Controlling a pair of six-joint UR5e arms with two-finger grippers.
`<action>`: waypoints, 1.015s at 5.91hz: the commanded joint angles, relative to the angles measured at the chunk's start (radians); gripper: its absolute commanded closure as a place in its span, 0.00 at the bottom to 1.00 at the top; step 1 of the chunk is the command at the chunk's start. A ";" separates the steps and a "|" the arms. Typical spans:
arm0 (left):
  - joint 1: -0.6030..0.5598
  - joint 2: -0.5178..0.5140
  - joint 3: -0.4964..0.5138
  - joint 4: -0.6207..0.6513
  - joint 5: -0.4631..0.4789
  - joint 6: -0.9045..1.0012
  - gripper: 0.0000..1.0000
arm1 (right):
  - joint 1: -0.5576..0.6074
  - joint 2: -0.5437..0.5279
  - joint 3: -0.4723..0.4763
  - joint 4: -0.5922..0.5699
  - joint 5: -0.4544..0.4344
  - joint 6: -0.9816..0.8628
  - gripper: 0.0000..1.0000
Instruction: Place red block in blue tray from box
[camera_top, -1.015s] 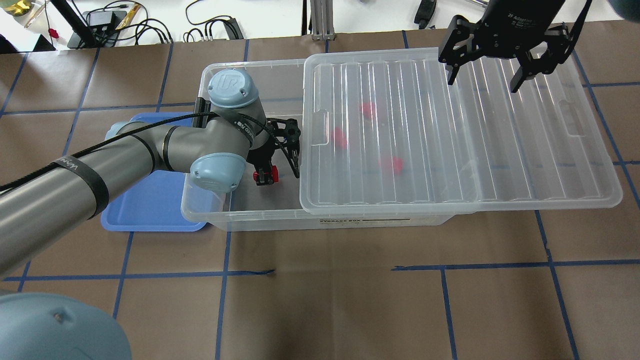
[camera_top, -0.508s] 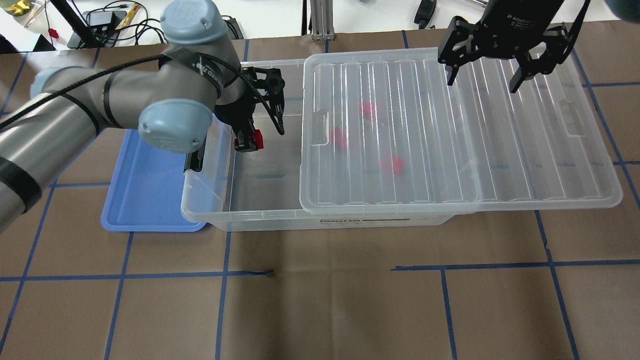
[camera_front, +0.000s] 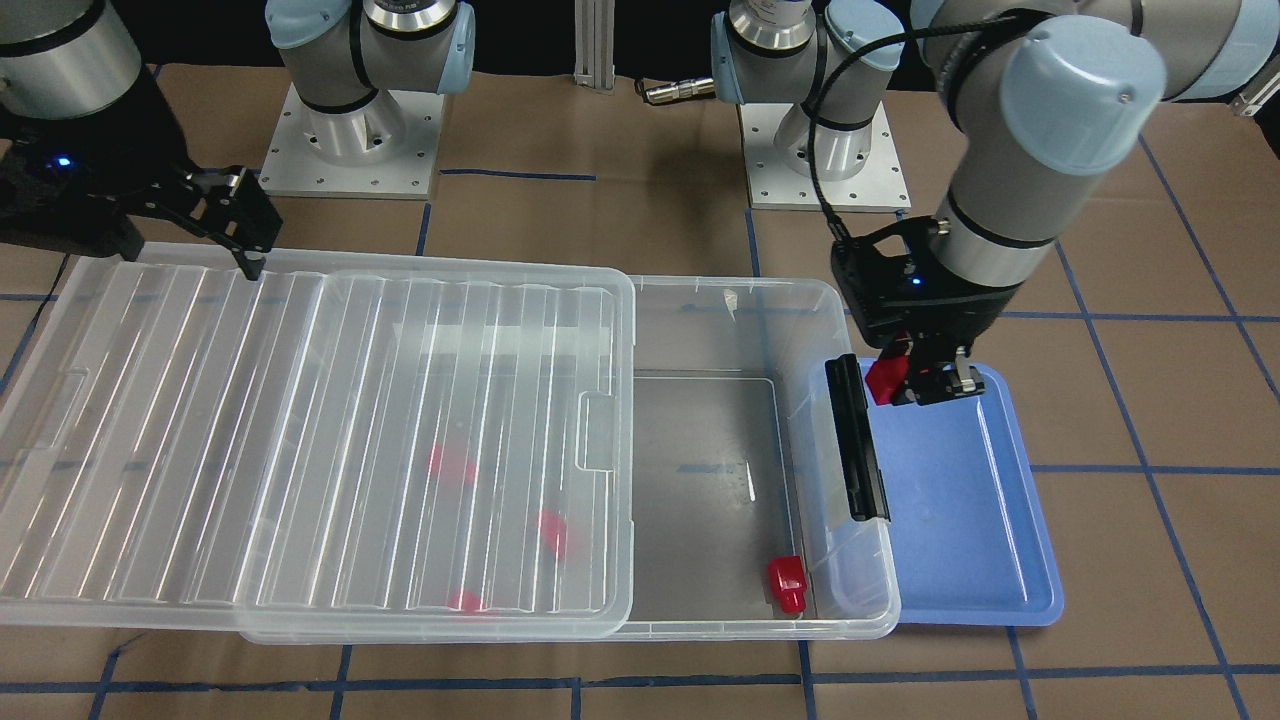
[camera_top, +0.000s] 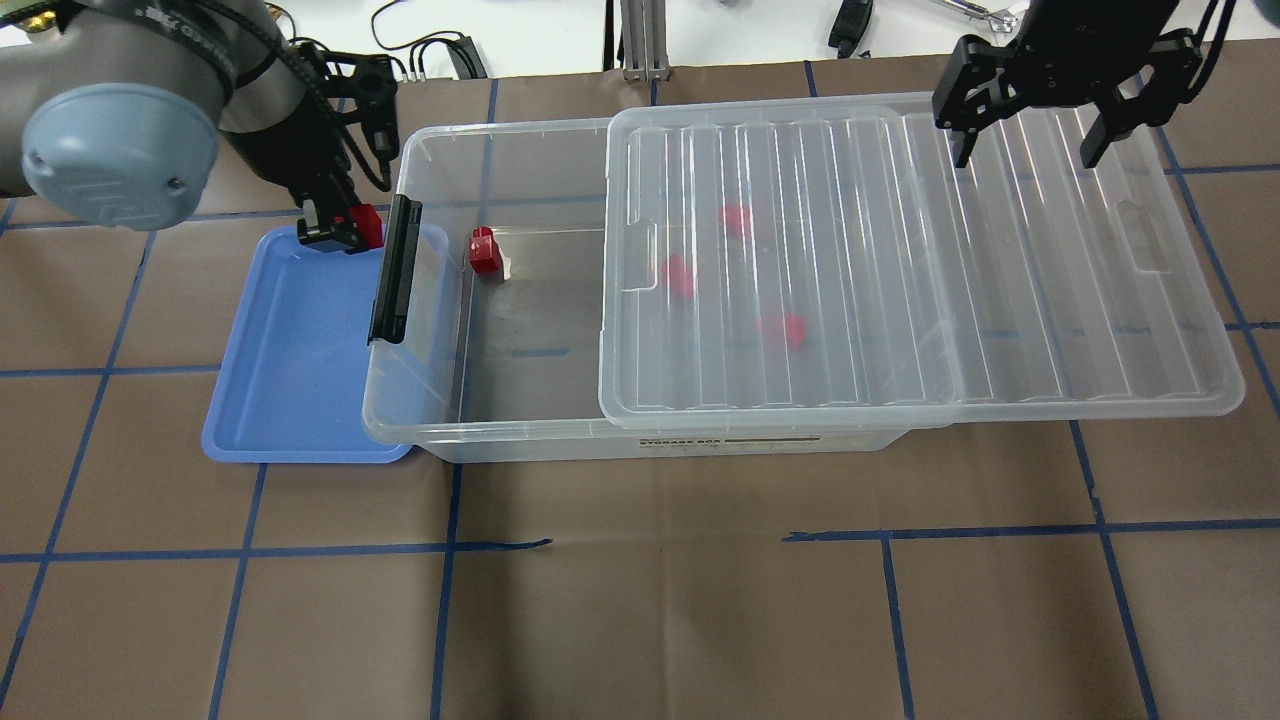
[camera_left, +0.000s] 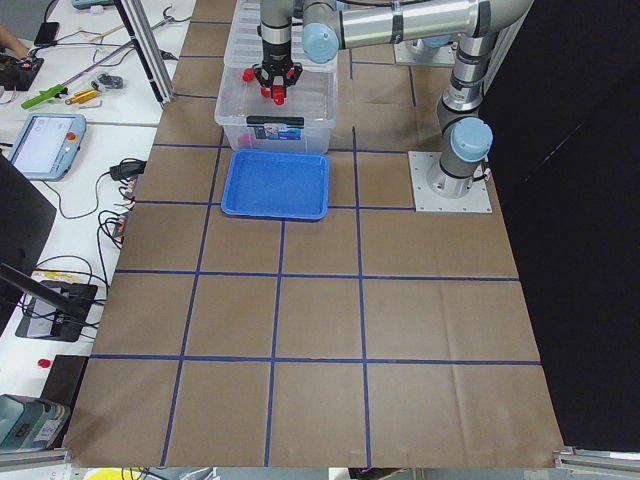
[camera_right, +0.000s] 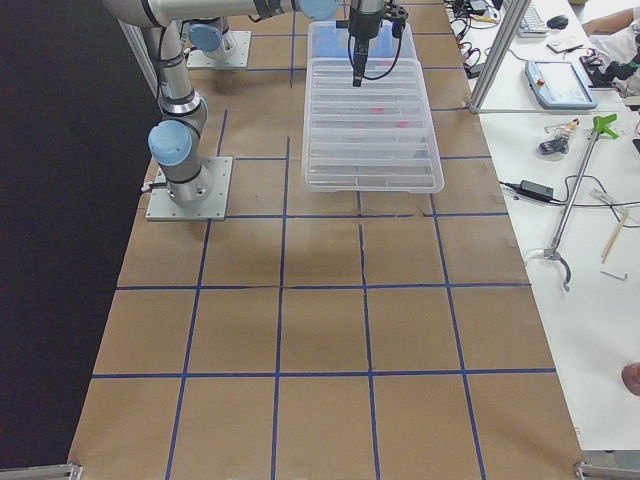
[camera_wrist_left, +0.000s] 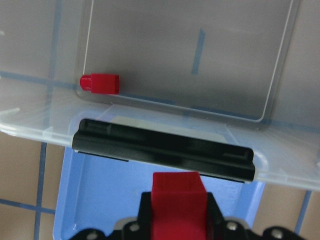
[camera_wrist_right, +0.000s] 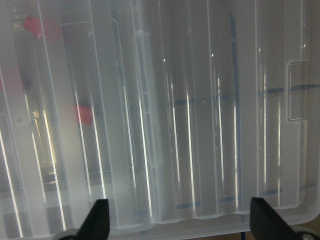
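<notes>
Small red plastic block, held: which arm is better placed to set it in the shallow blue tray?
Left. The left gripper holds the red block over the blue tray; the right gripper hangs open over the clear lid.

Left jaws: black, matt finish. red block (camera_wrist_left: 177, 195) between left jaws: opaque plastic, smooth, slight sheen.
blue tray (camera_top: 290, 400) below left jaws: plastic, smooth, soft gloss.
box (camera_top: 520, 440) beside left jaws: clear plastic, glossy walls. latch bar (camera_top: 395, 270): black plastic, satin.
lid (camera_front: 300, 430) below right jaws: translucent ribbed plastic, glare streaks along ribs.
bench (camera_top: 700, 620): brown paper-like cover, matt, creased; blue tape lines.
joint cap (camera_top: 120, 155) behind left jaws: pale blue, smooth.
base plate (camera_front: 350, 160): bare metal, dull.
</notes>
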 joint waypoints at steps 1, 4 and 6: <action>0.147 -0.025 -0.065 0.032 -0.011 0.219 0.99 | -0.226 0.005 0.029 -0.005 -0.007 -0.283 0.00; 0.178 -0.179 -0.253 0.363 -0.016 0.325 0.99 | -0.547 0.089 0.265 -0.400 -0.004 -0.642 0.00; 0.177 -0.261 -0.250 0.388 -0.014 0.320 0.94 | -0.562 0.103 0.350 -0.508 0.003 -0.649 0.00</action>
